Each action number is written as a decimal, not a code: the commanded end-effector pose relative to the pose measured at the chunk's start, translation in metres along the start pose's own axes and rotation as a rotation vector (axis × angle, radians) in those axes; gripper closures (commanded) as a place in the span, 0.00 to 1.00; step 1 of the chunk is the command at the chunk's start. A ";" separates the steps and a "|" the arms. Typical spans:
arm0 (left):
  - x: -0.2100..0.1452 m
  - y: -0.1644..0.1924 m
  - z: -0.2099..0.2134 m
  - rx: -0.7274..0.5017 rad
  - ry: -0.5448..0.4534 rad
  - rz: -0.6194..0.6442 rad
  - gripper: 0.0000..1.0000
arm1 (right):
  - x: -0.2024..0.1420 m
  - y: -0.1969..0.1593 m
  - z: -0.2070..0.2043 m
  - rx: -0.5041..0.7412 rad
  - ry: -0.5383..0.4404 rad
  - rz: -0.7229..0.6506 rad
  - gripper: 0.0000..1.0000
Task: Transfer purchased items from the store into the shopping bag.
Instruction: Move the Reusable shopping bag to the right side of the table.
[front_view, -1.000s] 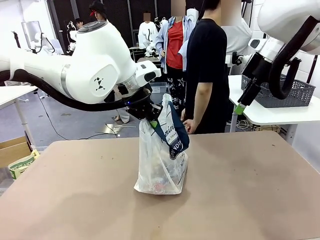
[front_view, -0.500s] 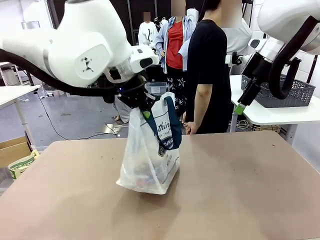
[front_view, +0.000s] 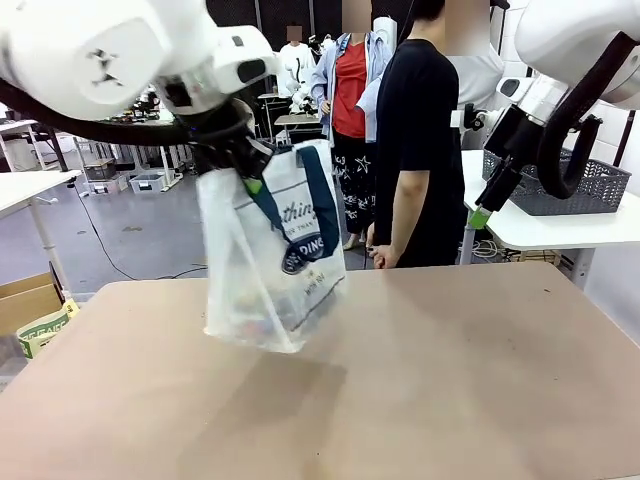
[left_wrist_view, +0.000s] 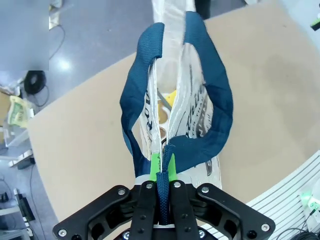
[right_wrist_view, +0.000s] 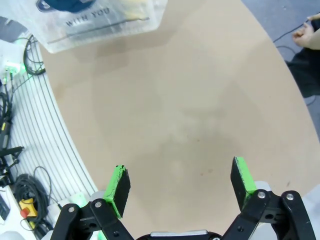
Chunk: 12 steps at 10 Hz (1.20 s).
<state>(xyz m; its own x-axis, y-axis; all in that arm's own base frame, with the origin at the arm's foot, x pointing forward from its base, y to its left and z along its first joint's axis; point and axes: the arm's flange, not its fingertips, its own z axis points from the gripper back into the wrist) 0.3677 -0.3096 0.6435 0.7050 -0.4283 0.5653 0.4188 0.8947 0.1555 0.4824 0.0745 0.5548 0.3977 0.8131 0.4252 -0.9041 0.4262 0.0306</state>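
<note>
The shopping bag (front_view: 275, 262), translucent white with navy straps and a round navy logo, hangs tilted just above the brown table. My left gripper (front_view: 250, 182) is shut on one navy strap. In the left wrist view the green pads (left_wrist_view: 156, 165) pinch that strap (left_wrist_view: 162, 182), and the bag (left_wrist_view: 195, 107) hangs below with its mouth nearly closed. Purchased items show dimly inside, one yellowish (left_wrist_view: 168, 98). The store, a dark grey mesh basket (front_view: 592, 186), stands on a white side table at the right. My right gripper (front_view: 480, 216) hovers open and empty high at the right, its pads (right_wrist_view: 118, 184) wide apart.
A person in black (front_view: 415, 130) stands at the table's far edge, one hand (right_wrist_view: 306, 34) near it. The brown tabletop (front_view: 450, 380) spreads under both arms. A cardboard box (front_view: 28, 300) sits on the floor at the left. Cables (right_wrist_view: 20, 190) lie beside the table.
My left arm has risen and swung left, lifting the bag off the table by its strap. The right arm has stayed still.
</note>
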 end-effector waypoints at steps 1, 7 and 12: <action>-0.031 0.032 0.028 0.095 -0.097 0.019 1.00 | 0.002 -0.002 0.001 0.010 0.003 0.000 0.00; -0.097 0.137 0.057 0.293 -0.215 0.213 1.00 | 0.002 -0.002 0.001 0.010 0.003 0.000 0.00; -0.101 0.149 0.054 0.267 -0.159 0.222 1.00 | 0.002 -0.002 0.001 0.010 0.003 0.000 0.00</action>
<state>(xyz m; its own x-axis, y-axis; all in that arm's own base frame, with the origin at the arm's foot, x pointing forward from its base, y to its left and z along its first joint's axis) 0.3289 -0.1228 0.6415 0.6787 -0.1908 0.7092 0.0750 0.9786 0.1916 0.4825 0.0745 0.5549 0.3976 0.8131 0.4251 -0.9042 0.4261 0.0306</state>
